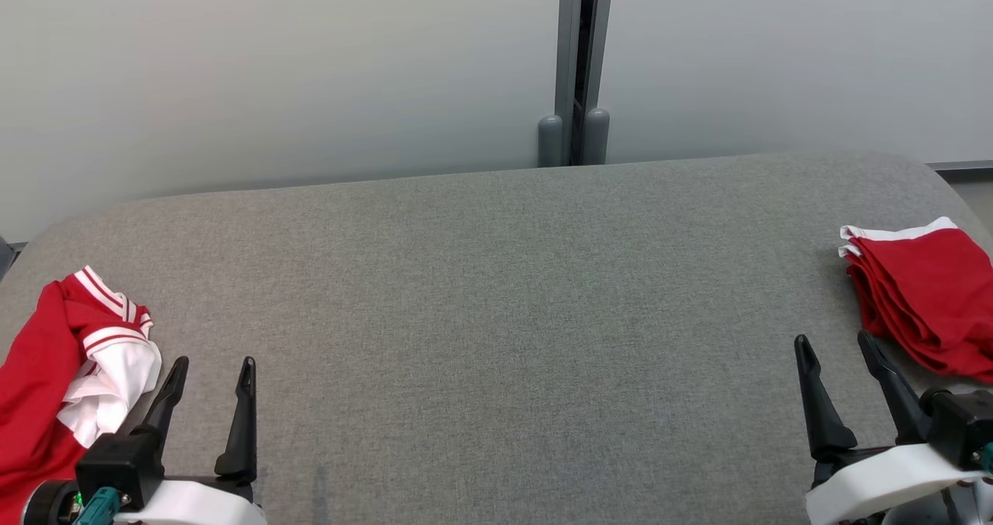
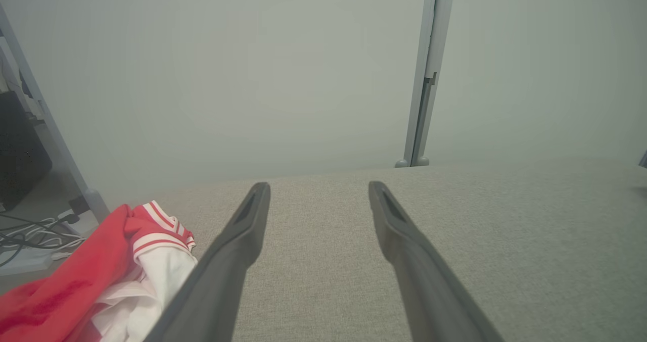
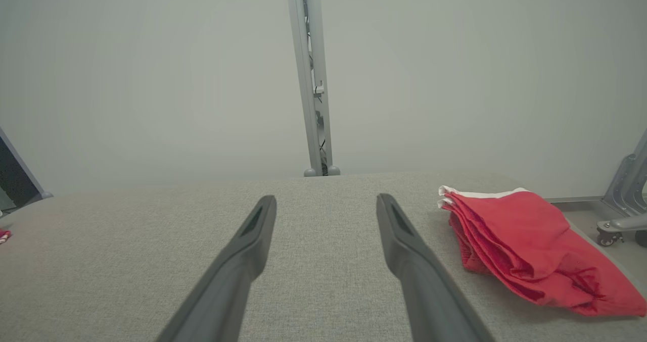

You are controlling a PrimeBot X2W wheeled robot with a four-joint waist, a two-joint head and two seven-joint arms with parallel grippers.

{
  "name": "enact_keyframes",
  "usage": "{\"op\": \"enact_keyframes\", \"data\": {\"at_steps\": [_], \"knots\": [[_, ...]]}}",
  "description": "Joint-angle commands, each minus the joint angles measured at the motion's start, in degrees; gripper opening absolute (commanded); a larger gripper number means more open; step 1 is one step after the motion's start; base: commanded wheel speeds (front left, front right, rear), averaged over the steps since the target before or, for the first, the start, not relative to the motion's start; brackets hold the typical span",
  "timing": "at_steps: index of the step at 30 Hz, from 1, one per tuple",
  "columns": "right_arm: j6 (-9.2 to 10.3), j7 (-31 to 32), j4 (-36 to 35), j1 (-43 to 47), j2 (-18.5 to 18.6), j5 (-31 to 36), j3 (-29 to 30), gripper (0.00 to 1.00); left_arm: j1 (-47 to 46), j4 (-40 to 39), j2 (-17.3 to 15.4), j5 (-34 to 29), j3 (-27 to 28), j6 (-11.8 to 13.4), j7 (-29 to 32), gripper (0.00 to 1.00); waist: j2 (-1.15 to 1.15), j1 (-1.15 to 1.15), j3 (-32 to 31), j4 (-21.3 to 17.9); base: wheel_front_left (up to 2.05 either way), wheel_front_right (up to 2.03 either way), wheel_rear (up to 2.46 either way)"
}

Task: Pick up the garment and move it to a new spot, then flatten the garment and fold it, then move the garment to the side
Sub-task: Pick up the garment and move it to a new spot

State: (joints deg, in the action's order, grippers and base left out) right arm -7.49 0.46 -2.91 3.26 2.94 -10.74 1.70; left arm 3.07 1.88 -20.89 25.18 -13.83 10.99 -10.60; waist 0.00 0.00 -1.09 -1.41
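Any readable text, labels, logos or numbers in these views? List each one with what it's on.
None readable in any view.
On the crumpled red and white garment: stripes only, no print.
On the folded red garment: plain, with a white edge and no label showing.
On the grey table: no markings.

Grey table [image 1: 496,277] against pale wall panels [image 1: 271,67].
We are looking across the fabric-covered table with its rounded far corners; behind it, the two wall panels are meeting at a grey upright post [image 1: 578,67]. We are also seeing cables [image 2: 30,231] lying on the floor [image 2: 50,200] at one side and a castered grey frame [image 3: 622,224] at the other.
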Motion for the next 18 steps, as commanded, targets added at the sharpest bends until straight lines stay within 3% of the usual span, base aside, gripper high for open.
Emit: {"op": "enact_keyframes", "data": {"at_steps": [1,8,18], "knots": [[-0.01,-0.4,0.1,0.1,0.1,-0.3,0.2,1.0,-0.9,0.0,-0.4,0.2,0.1,-0.1,0.1,1.0,0.0,0.0,0.0,0.0,0.0,0.0,0.0],[-0.01,-0.7,-0.2,0.8,0.1,-0.4,0.4,1.0,-2.3,0.4,0.1,0.7,-0.3,-0.5,-0.5,1.0,0.0,0.0,0.4,3.0,0.0,0.0,0.0],[-0.01,-0.3,-1.1,-0.4,0.3,-0.2,-0.8,1.0,-3.8,1.4,0.9,1.5,0.1,-0.9,-1.8,1.0,0.0,0.0,1.1,16.6,0.0,0.0,0.0]]}}
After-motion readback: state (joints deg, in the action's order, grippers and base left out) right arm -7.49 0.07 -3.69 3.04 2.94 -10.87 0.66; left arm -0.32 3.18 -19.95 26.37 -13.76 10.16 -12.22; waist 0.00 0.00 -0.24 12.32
